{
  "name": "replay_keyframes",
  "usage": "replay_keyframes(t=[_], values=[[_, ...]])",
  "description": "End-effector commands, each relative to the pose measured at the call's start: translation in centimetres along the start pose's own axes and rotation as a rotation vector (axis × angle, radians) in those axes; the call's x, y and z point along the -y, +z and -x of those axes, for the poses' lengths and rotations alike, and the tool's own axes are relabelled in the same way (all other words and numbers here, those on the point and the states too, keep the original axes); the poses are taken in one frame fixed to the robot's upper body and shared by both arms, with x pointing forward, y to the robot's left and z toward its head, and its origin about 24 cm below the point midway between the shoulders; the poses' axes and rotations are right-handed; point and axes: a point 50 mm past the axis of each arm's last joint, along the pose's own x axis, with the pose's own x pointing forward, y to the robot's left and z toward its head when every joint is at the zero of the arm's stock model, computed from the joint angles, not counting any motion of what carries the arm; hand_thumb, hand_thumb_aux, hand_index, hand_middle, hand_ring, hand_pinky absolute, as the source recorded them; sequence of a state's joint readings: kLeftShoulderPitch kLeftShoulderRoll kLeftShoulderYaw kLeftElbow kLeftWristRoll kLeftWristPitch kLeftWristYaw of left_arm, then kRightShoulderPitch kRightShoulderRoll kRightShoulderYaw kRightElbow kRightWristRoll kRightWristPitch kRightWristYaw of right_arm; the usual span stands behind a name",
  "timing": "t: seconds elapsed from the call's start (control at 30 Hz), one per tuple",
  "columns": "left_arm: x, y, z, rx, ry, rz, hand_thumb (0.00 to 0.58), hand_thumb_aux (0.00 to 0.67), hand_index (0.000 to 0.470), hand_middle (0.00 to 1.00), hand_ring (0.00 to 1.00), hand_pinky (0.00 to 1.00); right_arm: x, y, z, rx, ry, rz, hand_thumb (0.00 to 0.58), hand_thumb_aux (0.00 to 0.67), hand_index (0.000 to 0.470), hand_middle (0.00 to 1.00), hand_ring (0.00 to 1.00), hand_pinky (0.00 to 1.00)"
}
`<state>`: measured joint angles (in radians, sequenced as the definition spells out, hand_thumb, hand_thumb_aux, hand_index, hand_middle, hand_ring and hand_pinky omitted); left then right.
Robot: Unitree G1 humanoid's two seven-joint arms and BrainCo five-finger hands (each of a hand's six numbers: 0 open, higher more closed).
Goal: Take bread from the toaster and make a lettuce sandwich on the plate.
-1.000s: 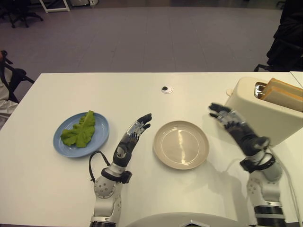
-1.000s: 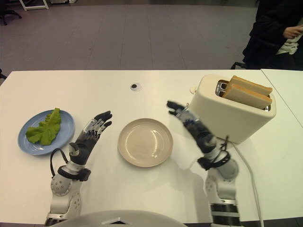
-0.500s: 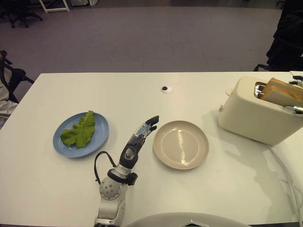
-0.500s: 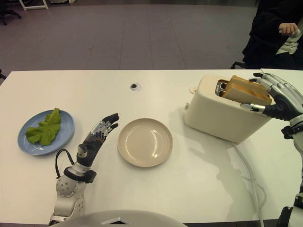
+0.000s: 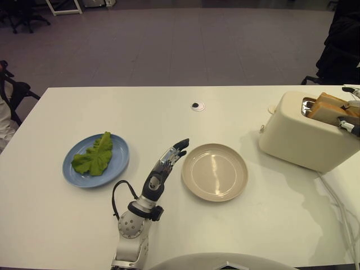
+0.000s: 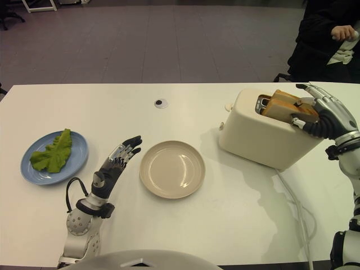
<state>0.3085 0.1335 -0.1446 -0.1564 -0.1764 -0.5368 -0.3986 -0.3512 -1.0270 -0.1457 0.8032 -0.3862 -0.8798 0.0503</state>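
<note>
The right hand [image 6: 325, 117] has swung from beside the plate [image 6: 172, 169] up to the toaster [image 6: 256, 138] and now clasps the bread [image 6: 279, 104], thumb in front, fingers behind, covering its right end. The slices stand in the slot, long axis along the toaster, lower halves hidden. The left hand [image 6: 114, 167] stays raised, fingers straight, between the plate and the blue plate [image 6: 79, 157] bearing lettuce [image 6: 53, 152].

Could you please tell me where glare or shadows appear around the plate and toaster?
Left eye view: soft sheen streaks on the round beige plate; right eye view: the same sheen, and the cream toaster casts a faint shadow leftward on the white table.
</note>
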Motion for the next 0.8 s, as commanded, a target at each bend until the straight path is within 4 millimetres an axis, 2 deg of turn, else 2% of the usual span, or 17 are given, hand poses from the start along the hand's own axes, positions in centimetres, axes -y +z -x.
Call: replay_keyframes(t=[0.03,0.13,0.2,0.23,0.27,0.33,0.4,0.5,0.57,0.8], values=[[-0.1,-0.1,0.2,-0.014,0.006,-0.010,0.000,0.000,0.000,0.00,0.00,0.00,4.1,0.4,-1.0,0.047,-0.142,-0.192,0.580,0.670,0.470,0.00,0.00,0.00],[-0.1,-0.1,0.1,-0.011,0.016,-0.011,0.000,0.000,0.000,0.00,0.00,0.00,8.0,0.8,-1.2,0.126,-0.202,-0.370,0.580,0.670,0.470,0.00,0.00,0.00],[-0.1,-0.1,0.1,-0.008,0.022,-0.011,0.000,0.000,0.000,0.00,0.00,0.00,10.3,1.9,-1.6,0.250,-0.199,-0.518,0.580,0.670,0.470,0.00,0.00,0.00],[-0.1,-0.1,0.0,-0.007,0.023,-0.011,0.000,0.000,0.000,0.00,0.00,0.00,10.6,2.9,-2.0,0.326,-0.155,-0.610,0.580,0.670,0.470,0.00,0.00,0.00],[-0.1,-0.1,0.0,-0.006,0.024,-0.011,0.000,0.000,0.000,0.00,0.00,0.00,10.1,4.2,-2.4,0.389,-0.084,-0.681,0.580,0.670,0.470,0.00,0.00,0.00],[-0.2,-0.2,-0.1,-0.003,0.023,-0.011,0.000,0.000,0.000,0.00,0.00,0.00,8.0,6.5,-3.2,0.459,0.080,-0.792,0.580,0.670,0.470,0.00,0.00,0.00],[-0.3,-0.2,-0.3,-0.001,0.021,-0.010,0.000,0.000,0.000,0.00,0.00,0.00,5.0,8.9,-3.8,0.460,0.276,-0.943,0.580,0.670,0.470,0.00,0.00,0.00],[-0.5,-0.3,-0.3,0.001,0.029,-0.011,0.000,0.000,0.000,0.00,0.00,0.00,-1.0,12.7,-4.9,0.403,0.583,-1.110,0.580,0.670,0.470,0.00,0.00,0.00],[-0.6,-0.4,-0.3,0.002,0.032,-0.013,0.000,0.000,0.000,0.00,0.00,0.00,-4.6,14.3,-5.5,0.344,0.704,-1.113,0.580,0.670,0.470,0.00,0.00,0.00],[-1.1,0.2,-0.4,0.035,0.072,0.008,0.000,0.000,0.000,0.00,0.00,0.00,-13.1,16.4,-6.0,0.181,0.857,-0.956,0.580,0.670,0.470,0.00,0.00,0.00]])
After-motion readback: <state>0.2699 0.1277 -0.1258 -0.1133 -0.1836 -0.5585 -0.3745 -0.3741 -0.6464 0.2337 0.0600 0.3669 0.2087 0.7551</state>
